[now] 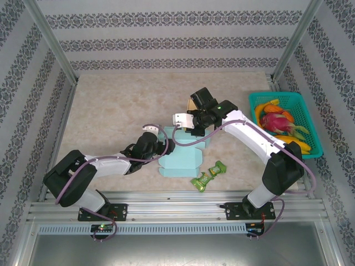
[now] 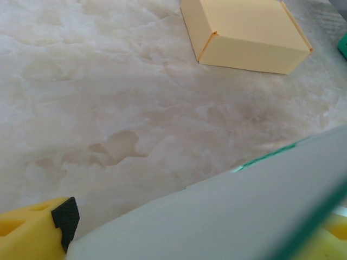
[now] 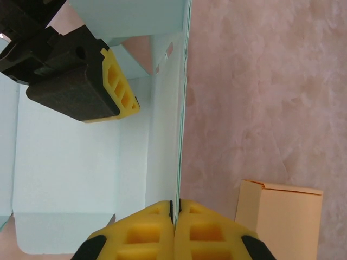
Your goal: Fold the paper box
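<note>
- Top view: the paper box (image 1: 186, 159) lies part-folded on the desk (image 1: 111, 111), between both arms. The left hand (image 1: 160, 145) stands open at its far-left edge. The right hand (image 1: 191, 128) works at its far side.
- Left wrist view: a pale blue panel (image 2: 244, 206) crosses between the spread fingers (image 2: 32, 235), ungripped. This hand probably serves as a backstop for the fold.
- Right wrist view: the right hand (image 3: 174, 211) is pinched shut on the panel (image 3: 168, 135) edge, holding it upright so the crease can set.

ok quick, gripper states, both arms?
Left gripper: open, straddling a flap of the paper box, not clamped.
Right gripper: shut on the paper box's upright flap edge.
</note>
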You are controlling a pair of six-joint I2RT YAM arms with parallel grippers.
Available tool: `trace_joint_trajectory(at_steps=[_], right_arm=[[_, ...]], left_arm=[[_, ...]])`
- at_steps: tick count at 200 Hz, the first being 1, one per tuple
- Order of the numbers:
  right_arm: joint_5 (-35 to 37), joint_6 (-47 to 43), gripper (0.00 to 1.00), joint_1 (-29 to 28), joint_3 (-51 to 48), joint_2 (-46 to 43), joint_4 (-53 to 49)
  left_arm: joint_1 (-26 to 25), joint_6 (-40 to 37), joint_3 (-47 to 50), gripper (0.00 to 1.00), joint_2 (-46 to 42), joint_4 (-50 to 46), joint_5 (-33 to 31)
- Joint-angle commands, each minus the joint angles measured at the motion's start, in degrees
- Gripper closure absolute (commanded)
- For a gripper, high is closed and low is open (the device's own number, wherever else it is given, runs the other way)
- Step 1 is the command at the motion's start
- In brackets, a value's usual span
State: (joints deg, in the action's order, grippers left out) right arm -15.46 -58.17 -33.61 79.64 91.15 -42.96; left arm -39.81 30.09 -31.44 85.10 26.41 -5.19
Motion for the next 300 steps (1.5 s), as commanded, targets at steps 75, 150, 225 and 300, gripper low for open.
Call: trace_joint_trajectory(at_steps=[75,150,225,300], right_arm=[[-1.4,-0.4,1.00,3.2,-2.5,-1.1,4.0],[8.1,-11.1,1.00,-6.3,-22.3,-6.2,37.8],[17.1,-21.4,1.00,-12.4,-33.2,1.9,65.5],[21.5,-29.2,1.00,-14.4,-42.6,10.8,100.0]], left_arm=[[-0.6,-2.3,14.2,0.08,-29.2,-6.3,-3.1],[0.5,-3.1,24.8,0.07,-54.9,-16.5,-15.5],[3.1,0.1,29.9,0.08,-60.6,-17.8,-16.5],[3.2,-1.3,29.7,0.08,-52.6,-11.3,-14.8]])
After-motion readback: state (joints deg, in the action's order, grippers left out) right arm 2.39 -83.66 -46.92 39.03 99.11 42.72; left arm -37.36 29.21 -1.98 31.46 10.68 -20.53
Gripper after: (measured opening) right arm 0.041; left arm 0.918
